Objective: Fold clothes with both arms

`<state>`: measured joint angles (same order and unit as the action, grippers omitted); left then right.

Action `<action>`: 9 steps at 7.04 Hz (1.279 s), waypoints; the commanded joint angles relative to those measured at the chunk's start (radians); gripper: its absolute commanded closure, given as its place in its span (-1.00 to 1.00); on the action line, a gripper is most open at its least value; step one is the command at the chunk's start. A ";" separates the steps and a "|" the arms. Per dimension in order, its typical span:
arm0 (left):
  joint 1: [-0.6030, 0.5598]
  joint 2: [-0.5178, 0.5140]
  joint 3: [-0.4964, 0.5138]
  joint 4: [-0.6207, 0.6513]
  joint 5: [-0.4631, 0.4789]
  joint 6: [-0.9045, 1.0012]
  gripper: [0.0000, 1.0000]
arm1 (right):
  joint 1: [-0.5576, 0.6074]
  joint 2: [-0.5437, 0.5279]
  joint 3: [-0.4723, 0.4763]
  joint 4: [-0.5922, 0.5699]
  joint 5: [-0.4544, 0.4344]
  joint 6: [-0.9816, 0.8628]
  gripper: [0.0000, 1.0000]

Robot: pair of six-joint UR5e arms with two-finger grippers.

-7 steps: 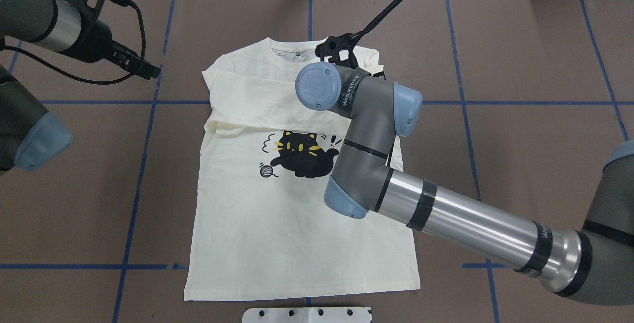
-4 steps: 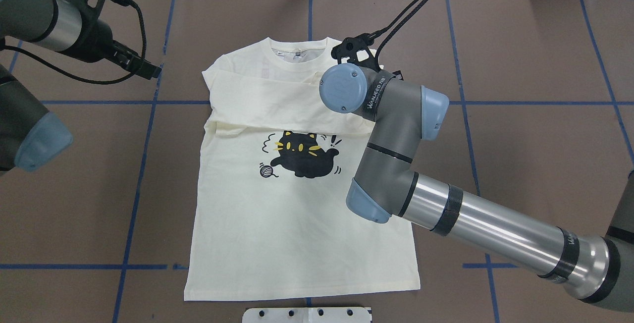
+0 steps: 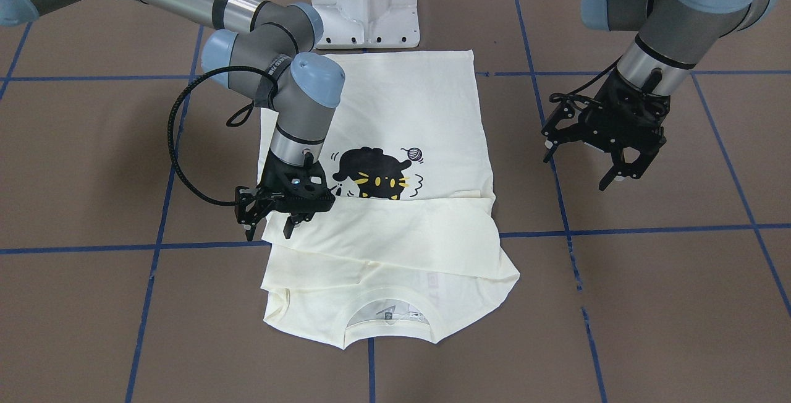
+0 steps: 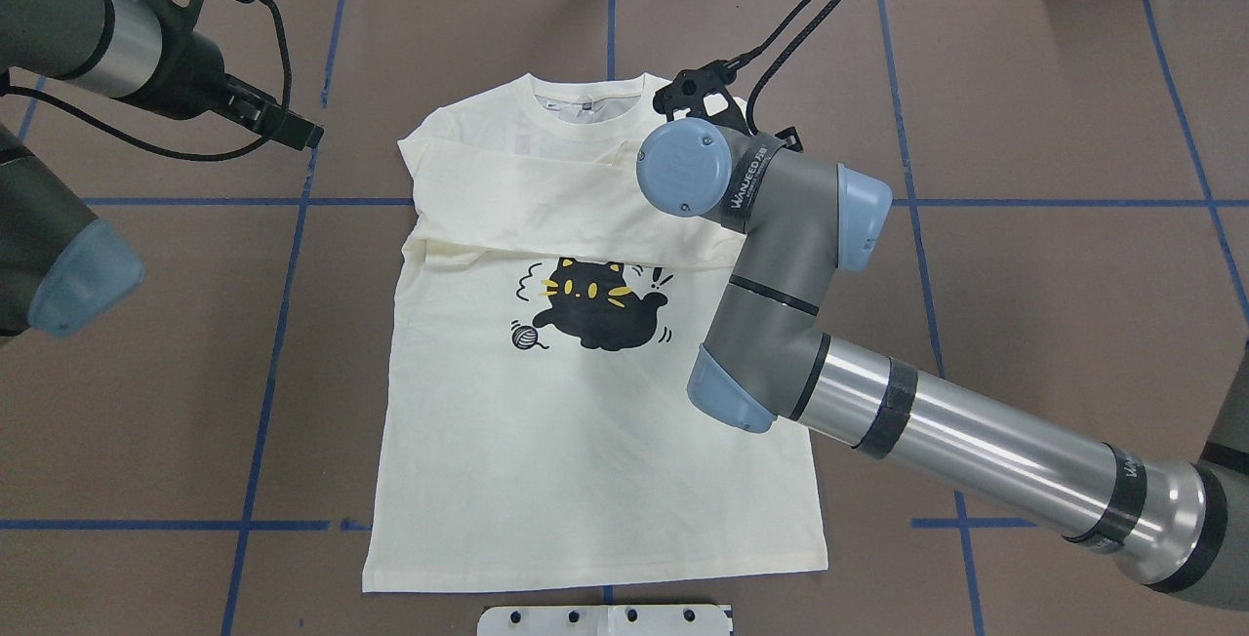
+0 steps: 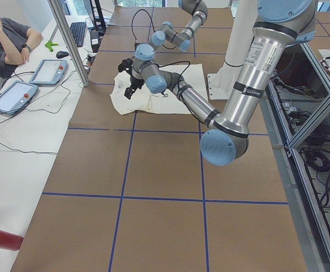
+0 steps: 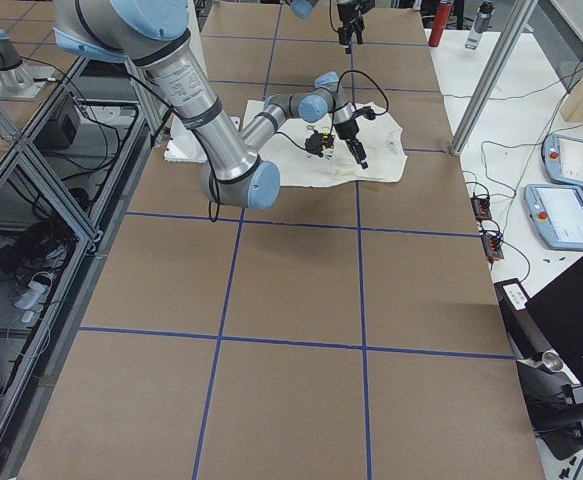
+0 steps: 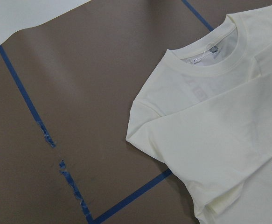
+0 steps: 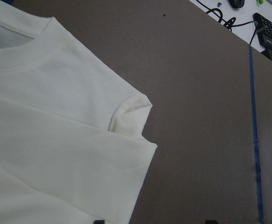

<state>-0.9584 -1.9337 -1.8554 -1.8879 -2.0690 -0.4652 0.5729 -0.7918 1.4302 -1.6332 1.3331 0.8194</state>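
Lying flat on the brown counter with its black cat print facing up, the cream long-sleeved T-shirt is only partly folded. The sleeves are already laid across the chest in overlapping bands between the collar and the print. The body is at full length, and the hem lies near the robot's base.

The right tool sits at the shirt's shoulder on the robot's right. Its fingers are spread and grip nothing. The right wrist view shows the two tips apart at the bottom of the picture, with the shoulder corner and bare counter ahead of them. The left tool hangs above bare counter off the other side of the shirt, well apart from the cloth. It too is released and empty.

By my judgement the sleeve stage is finished and the main work remains — folding the sides or the length of the body into a compact packet. That likely calls for each arm to pinch one corner or shoulder, and neither has a grip on cloth yet.
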 commanded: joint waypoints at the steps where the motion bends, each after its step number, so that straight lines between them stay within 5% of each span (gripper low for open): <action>1: 0.003 0.005 -0.027 0.001 0.003 -0.051 -1.00 | 0.047 -0.021 0.069 0.105 0.158 0.016 -1.00; 4: 0.050 0.100 -0.152 0.000 0.010 -0.305 -1.00 | 0.045 -0.284 0.509 0.110 0.392 0.336 -1.00; 5: 0.082 0.167 -0.206 -0.058 0.012 -0.382 -1.00 | 0.032 -0.338 0.601 0.115 0.396 0.506 -1.00; 7: 0.244 0.292 -0.261 -0.250 0.175 -0.642 -1.00 | -0.069 -0.538 0.761 0.287 0.347 0.701 -1.00; 9: 0.433 0.324 -0.297 -0.255 0.345 -0.833 -1.00 | -0.265 -0.708 0.890 0.352 0.165 0.909 -0.94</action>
<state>-0.6387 -1.6397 -2.1296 -2.1289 -1.8282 -1.1839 0.4220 -1.4129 2.2453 -1.3152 1.5990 1.5809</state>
